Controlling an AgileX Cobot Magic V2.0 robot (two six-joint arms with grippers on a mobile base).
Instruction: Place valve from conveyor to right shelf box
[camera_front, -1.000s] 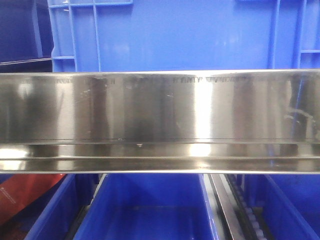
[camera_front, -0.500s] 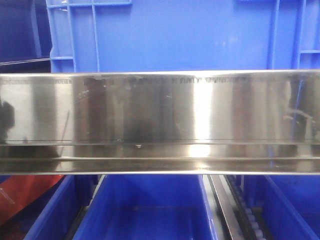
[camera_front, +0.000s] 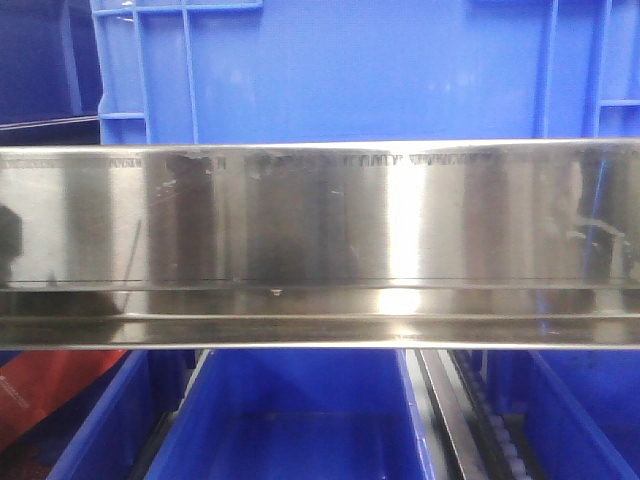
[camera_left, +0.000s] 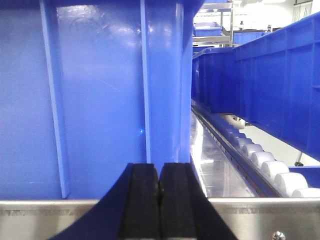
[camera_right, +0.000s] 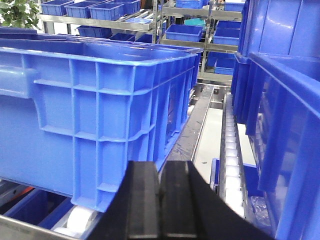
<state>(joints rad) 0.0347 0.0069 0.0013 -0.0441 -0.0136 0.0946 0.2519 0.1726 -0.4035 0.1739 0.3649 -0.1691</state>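
Setting: warehouse racking, blue plastic ribbed shelf boxes (camera_right: 100, 115) on white roller tracks (camera_left: 260, 160); brushed steel shelf rail (camera_front: 320, 215) fills the front view.
Left gripper (camera_left: 160, 200): black pads pressed together, nothing between, facing a box wall at 12 o'clock.
Right gripper (camera_right: 160, 200): pads pressed together, empty, box at 10 o'clock.
Valve: not visible in any view; conveyor rollers visible in both wrist views.
Judgement: both arms parked at the shelf; pick not started.

Front camera faces shelf rail (camera_front: 320, 215) closely; wrist cameras face blue bins (camera_right: 90, 115).
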